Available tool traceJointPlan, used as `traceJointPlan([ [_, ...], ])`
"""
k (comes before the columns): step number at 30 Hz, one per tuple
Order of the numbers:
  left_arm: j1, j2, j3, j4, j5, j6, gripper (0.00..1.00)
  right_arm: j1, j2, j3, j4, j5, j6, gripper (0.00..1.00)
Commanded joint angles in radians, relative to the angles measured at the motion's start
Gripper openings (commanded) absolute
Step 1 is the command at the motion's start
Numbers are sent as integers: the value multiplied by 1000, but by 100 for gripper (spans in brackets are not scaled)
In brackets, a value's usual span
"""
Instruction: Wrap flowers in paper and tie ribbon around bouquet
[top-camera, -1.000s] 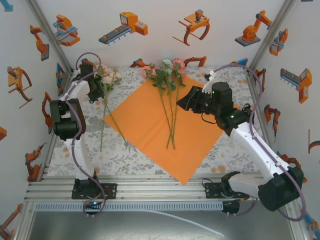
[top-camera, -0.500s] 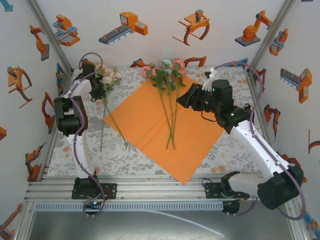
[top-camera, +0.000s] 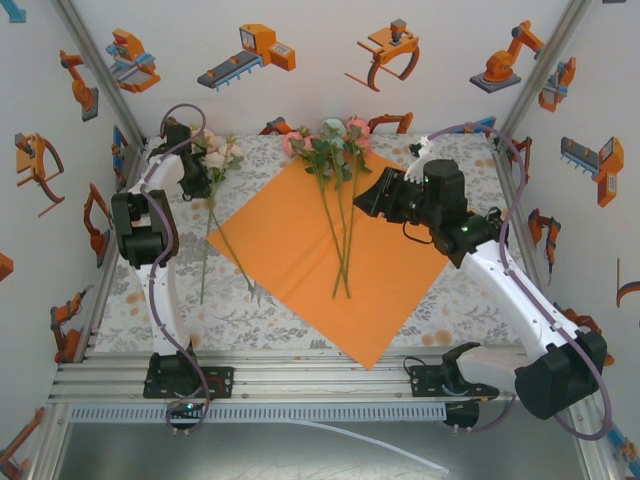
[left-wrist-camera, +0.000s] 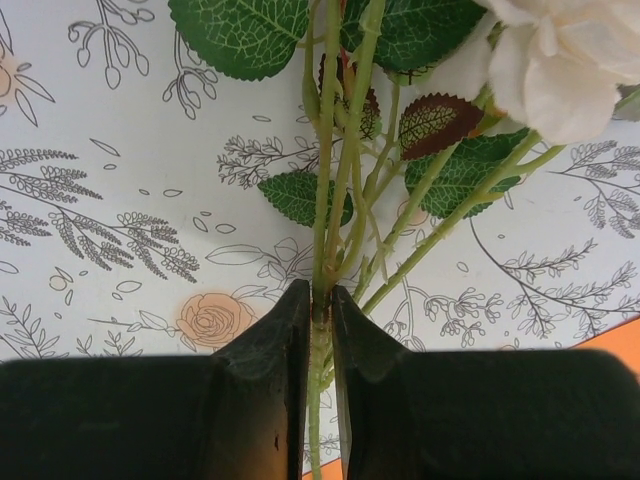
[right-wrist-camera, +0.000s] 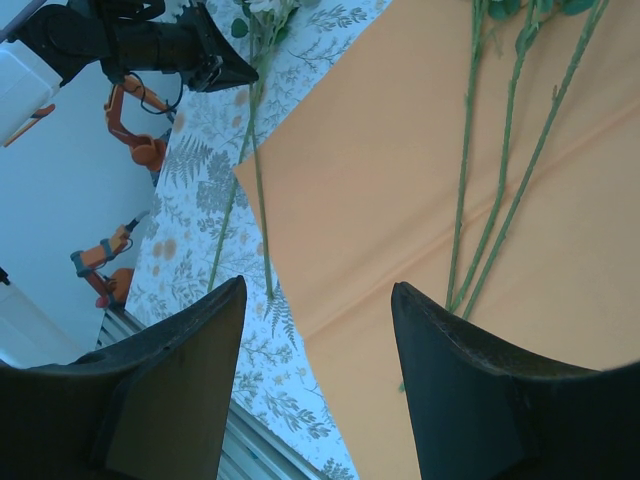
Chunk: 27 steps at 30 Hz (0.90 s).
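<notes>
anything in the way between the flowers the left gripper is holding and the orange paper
Nothing visible. The left gripper has its jaws shut on the held flowers beside the paper, with only tablecloth between. Three stems lie mid-sheet, and the right gripper hovers open over its right side.

A white tablecloth (top-camera: 250, 310) printed with grey leaves and pale orange blossoms lies flat. Behind it and at both its sides stand white walls (top-camera: 320, 95) dotted with orange robot cartoons (top-camera: 248, 55). Silver metal rails (top-camera: 320, 378) run along its near edge.
</notes>
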Motion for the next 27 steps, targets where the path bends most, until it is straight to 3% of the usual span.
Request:
traceJointPlan([
  [1, 7, 25, 39, -64, 6, 14, 20, 11, -6, 23, 4, 19, 4, 55],
  [4, 12, 34, 51, -75, 9, 5, 20, 11, -8, 23, 2, 15, 4, 55],
  [11, 17, -35, 58, -75, 7, 26, 0, 11, -13, 21, 0, 17, 2, 55],
  [20, 7, -260, 68, -109, 37, 31, 0, 11, -18, -4, 39, 13, 13, 55],
  [27, -96, -366, 53, -66, 88, -92, 0, 11, -4, -10, 60, -1, 15, 55],
])
